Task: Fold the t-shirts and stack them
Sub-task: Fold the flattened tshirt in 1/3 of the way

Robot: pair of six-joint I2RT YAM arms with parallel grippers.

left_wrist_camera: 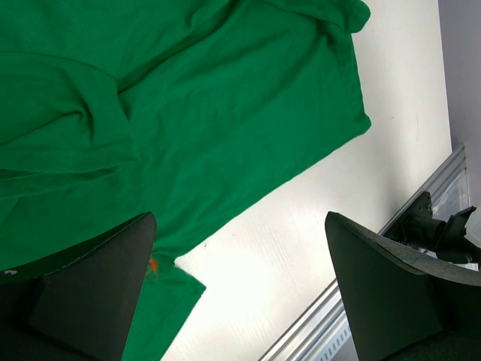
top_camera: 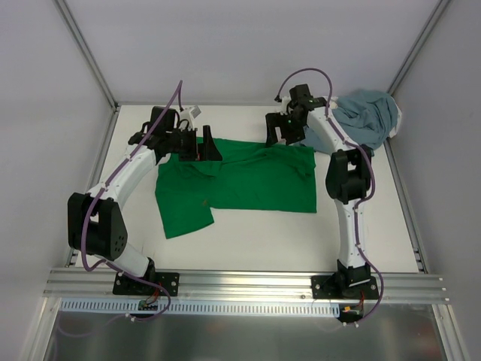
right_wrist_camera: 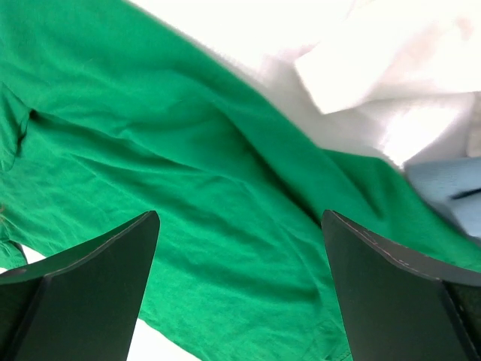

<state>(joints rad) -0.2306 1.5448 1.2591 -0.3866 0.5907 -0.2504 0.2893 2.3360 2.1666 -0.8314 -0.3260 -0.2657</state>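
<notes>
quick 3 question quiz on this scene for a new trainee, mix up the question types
1. True or false: the green t-shirt is folded small and stacked on another shirt.
2. Multiple choice: the grey-blue t-shirt lies A) bunched at the far right corner, B) flat at the near edge, C) spread over the green one.
3. Fill in: the left hand and the right hand both hover over the green t-shirt with jaws ____.

Key: 1 false; 2 A; 3 open.

table [top_camera: 263, 241]: white, flat
rail [top_camera: 248, 284]: aluminium, along the near edge
walls [top_camera: 240, 45]: pale grey, left, right, far
</notes>
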